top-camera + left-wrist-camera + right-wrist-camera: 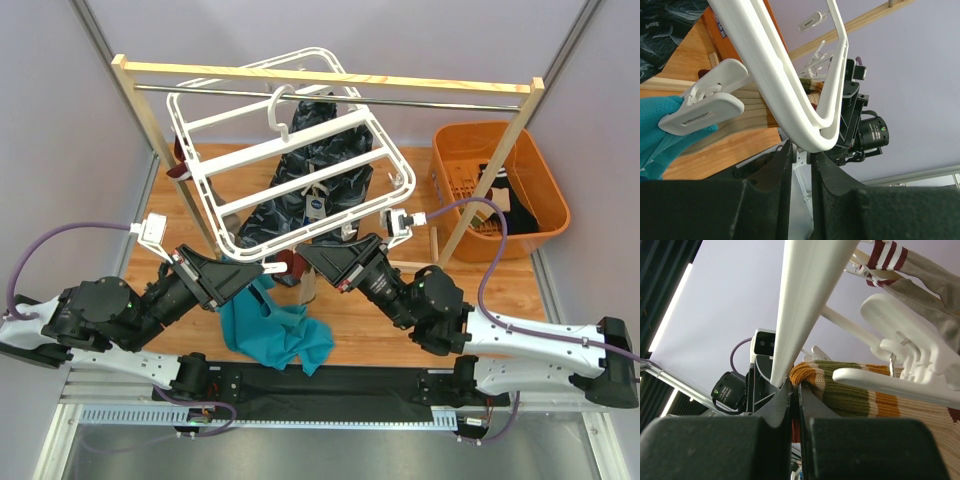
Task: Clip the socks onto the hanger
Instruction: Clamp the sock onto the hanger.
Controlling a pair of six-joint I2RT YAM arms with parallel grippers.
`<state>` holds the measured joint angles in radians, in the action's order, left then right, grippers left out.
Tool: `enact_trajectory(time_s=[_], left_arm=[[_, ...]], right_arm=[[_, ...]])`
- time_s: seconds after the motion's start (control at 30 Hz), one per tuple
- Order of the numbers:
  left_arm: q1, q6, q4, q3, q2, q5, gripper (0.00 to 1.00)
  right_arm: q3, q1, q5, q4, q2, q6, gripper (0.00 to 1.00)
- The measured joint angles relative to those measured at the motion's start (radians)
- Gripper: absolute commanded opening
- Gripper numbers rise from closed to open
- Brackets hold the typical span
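The white hanger (pixel 250 154) hangs tilted from the rail. My left gripper (pixel 262 268) is shut on a white clip at its near rim, which sits at my fingertips in the left wrist view (pixel 801 150). My right gripper (pixel 300 255) is shut on the edge of an olive, mustard and cream striped sock (pixel 865 390), just under the rim and beside a white clip (pixel 900 375). A teal cloth (pixel 275 325) lies on the table below; its edge meets another clip (pixel 705 107). A grey sock with red and white stripes (pixel 920 270) hangs from a far clip.
A wooden rack with a metal rail (pixel 330 78) spans the back. A dark patterned cloth (pixel 320 165) lies under the hanger. An orange basket (pixel 455 170) with dark and beige items stands at the right. The rack's legs stand at both sides.
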<state>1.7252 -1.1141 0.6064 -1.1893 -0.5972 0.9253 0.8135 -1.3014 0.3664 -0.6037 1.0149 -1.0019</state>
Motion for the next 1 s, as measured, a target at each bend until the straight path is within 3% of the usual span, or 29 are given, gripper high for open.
enact_trajectory(time_s=[0.27, 0.53, 0.63, 0.67, 0.77, 1.0], left_arm=[[0.000, -0.019, 0.019, 0.003, 0.001, -0.010, 0.47], [0.001, -0.032, 0.064, 0.019, 0.005, -0.027, 0.64], [0.001, -0.031, 0.066, 0.019, 0.005, -0.028, 0.64], [0.001, -0.030, 0.067, 0.019, 0.006, -0.029, 0.64], [0.001, -0.026, 0.064, 0.023, 0.018, -0.035, 0.63], [0.001, -0.005, 0.066, 0.038, 0.058, -0.057, 0.65]], right_arm=[[0.011, 0.000, -0.010, -0.006, 0.018, -0.019, 0.00], [0.011, 0.000, -0.011, -0.008, 0.018, -0.023, 0.01], [0.011, 0.000, -0.010, -0.007, 0.018, -0.021, 0.23], [0.011, 0.000, -0.009, -0.006, 0.018, -0.024, 0.45], [0.023, 0.000, -0.005, 0.031, 0.016, -0.024, 0.70], [0.069, 0.000, -0.002, 0.256, -0.033, -0.013, 0.75]])
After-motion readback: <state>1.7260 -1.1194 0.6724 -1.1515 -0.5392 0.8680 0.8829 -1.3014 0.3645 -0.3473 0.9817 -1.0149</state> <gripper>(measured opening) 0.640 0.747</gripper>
